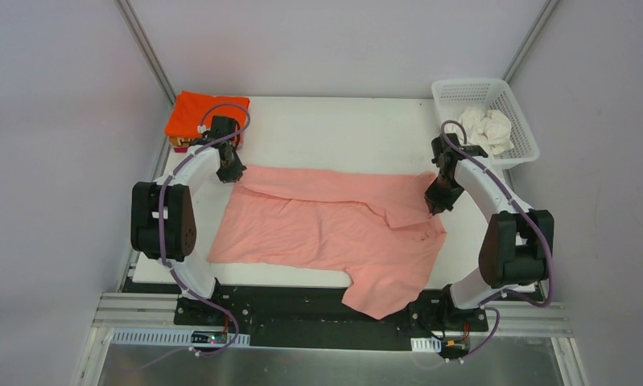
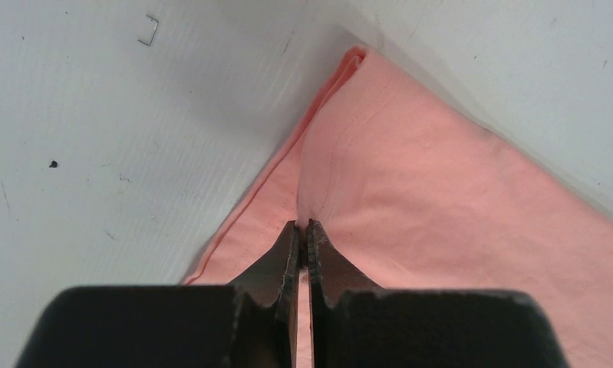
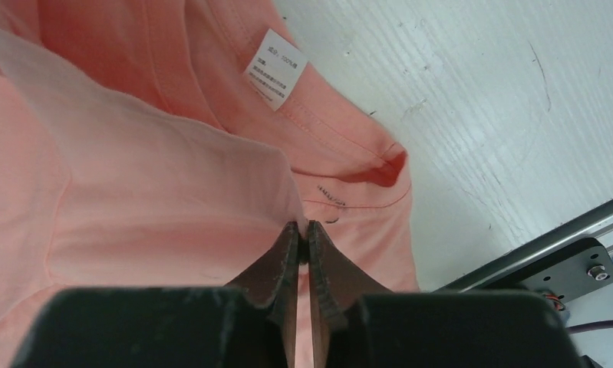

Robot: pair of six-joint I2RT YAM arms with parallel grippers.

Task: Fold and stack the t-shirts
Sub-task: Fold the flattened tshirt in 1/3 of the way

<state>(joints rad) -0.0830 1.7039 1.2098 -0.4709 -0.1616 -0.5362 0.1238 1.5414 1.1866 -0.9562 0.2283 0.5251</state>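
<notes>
Left gripper point(image 2: 303, 230) and right gripper point(image 3: 303, 230) each clamp the near edge of the folded-over flap of the salmon pink t-shirt point(image 1: 326, 229), whose long axis runs between them.

Plain salmon-pink tee point(image 1: 318, 229), bright orange tee point(image 1: 193, 112) off its far-left corner, cream-white one point(image 1: 488, 129) in white lattice basket point(image 1: 467, 81) off its far-right.

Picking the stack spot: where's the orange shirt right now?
In the top view, the orange shirt lies folded at the far left corner of the table, just behind the left gripper.
</notes>
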